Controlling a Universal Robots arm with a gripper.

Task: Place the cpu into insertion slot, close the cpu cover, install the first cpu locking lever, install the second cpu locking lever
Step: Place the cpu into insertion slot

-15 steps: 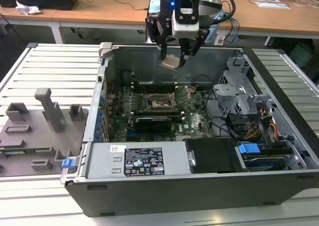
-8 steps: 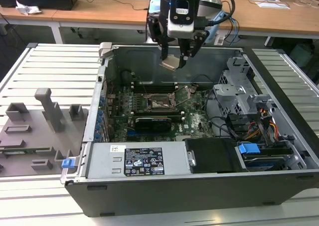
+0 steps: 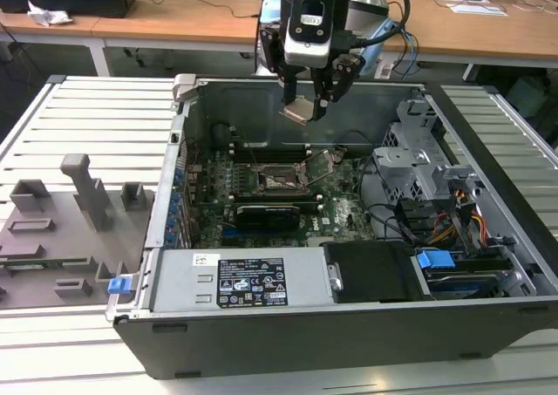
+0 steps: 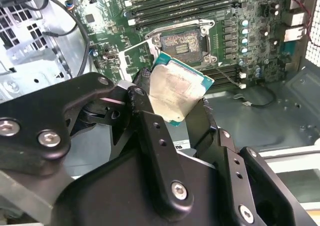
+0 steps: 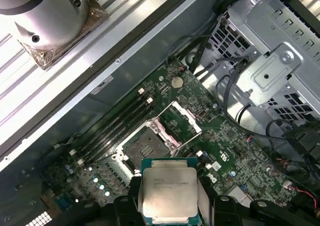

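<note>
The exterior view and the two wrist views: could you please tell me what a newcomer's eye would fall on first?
The claw hangs over the open case in the exterior view, shut on the cpu, whose pale metal top shows close up in both wrist views. Down in the case, in the first wrist view, the dark slot lies bare on the green board, its cover tipped open beside it.

I have the cpu [image 3: 296,112] pinched in the gripper [image 3: 307,105], hanging above the case [image 3: 349,330], well apart from the insertion slot [image 3: 281,180] on the motherboard [image 3: 342,208] below. The cpu cover [image 5: 179,122] stands tilted up just beside the slot; the drive cage [image 3: 418,161] sits to the exterior view's right.
</note>
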